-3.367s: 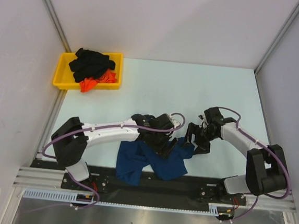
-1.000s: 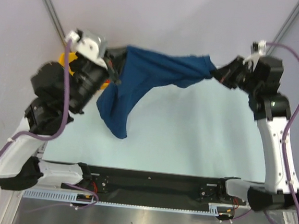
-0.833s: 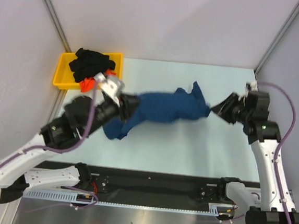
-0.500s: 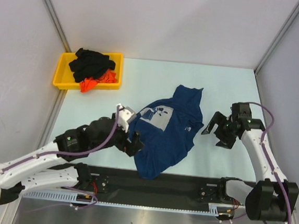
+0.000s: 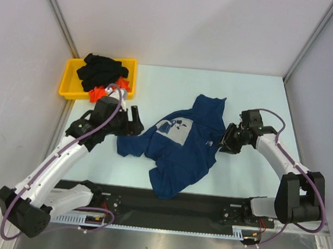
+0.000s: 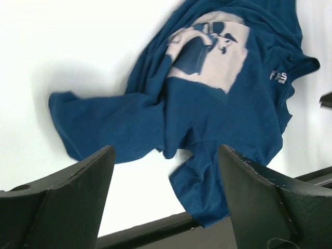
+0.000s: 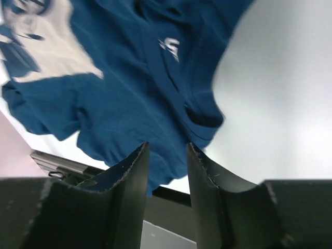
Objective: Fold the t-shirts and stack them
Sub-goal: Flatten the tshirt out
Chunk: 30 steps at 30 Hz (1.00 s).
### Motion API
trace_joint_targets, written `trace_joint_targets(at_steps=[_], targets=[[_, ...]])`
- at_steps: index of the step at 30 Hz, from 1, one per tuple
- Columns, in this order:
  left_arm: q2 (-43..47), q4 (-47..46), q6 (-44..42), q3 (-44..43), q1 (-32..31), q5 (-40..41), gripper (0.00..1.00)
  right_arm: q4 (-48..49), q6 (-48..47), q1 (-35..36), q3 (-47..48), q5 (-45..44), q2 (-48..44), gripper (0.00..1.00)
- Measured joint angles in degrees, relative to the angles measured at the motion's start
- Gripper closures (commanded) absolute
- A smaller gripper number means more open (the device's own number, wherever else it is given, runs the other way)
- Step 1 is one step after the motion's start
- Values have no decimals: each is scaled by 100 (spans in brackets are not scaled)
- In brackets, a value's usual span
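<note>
A navy blue t-shirt lies crumpled on the table with its white print facing up; the left wrist view shows the same shirt. My left gripper hovers just left of the shirt. Its jaws are wide open with nothing between them. My right gripper is at the shirt's right edge. In the right wrist view this gripper has a narrow gap holding nothing, with the shirt below. Black t-shirts and an orange-red one are piled in the tray.
The yellow tray sits at the table's back left corner. White walls close in the left, back and right sides. A black rail with the arm bases runs along the near edge, and the shirt's lower hem reaches it.
A second ago both grippers held the navy shirt stretched in the air. They let go and it now lies on the table. The left arm pulled back left; the right jaws narrowed.
</note>
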State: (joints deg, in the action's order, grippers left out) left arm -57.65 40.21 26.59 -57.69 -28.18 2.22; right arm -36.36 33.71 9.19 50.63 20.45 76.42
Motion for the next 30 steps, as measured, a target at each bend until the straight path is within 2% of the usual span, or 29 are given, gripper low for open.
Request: trace_joint_targets(at_steps=[2,5,9,11,18,26,27,28,29,30], targets=[[90,0,105,214,481,-345,11,70,85,28,-223,-4,9,52],[175,26,258,603,1132,-723,7,133,177,109,-529,-31,9,48],[175,214,446,852,1432,-741,0,208,341,254,-1012,-72,-107,44],[173,192,584,951,1484,-737,0,212,380,286,-1154,-70,-210,44],[44,192,1102,1515,1961,-660,5,437,380,286,-1366,11,-170,48],[-160,-26,1228,1528,1976,-691,4,960,393,286,-1421,114,258,57],[-133,-24,1244,1528,1976,-686,4,1038,409,286,-1440,114,330,58],[-90,-20,1244,1528,1976,-678,4,1132,426,286,-1464,114,402,64],[-44,-20,1244,1528,1976,-664,4,1204,452,286,-1469,144,470,84],[15,-17,1244,1528,1976,-645,4,1272,479,282,-1467,166,518,94]])
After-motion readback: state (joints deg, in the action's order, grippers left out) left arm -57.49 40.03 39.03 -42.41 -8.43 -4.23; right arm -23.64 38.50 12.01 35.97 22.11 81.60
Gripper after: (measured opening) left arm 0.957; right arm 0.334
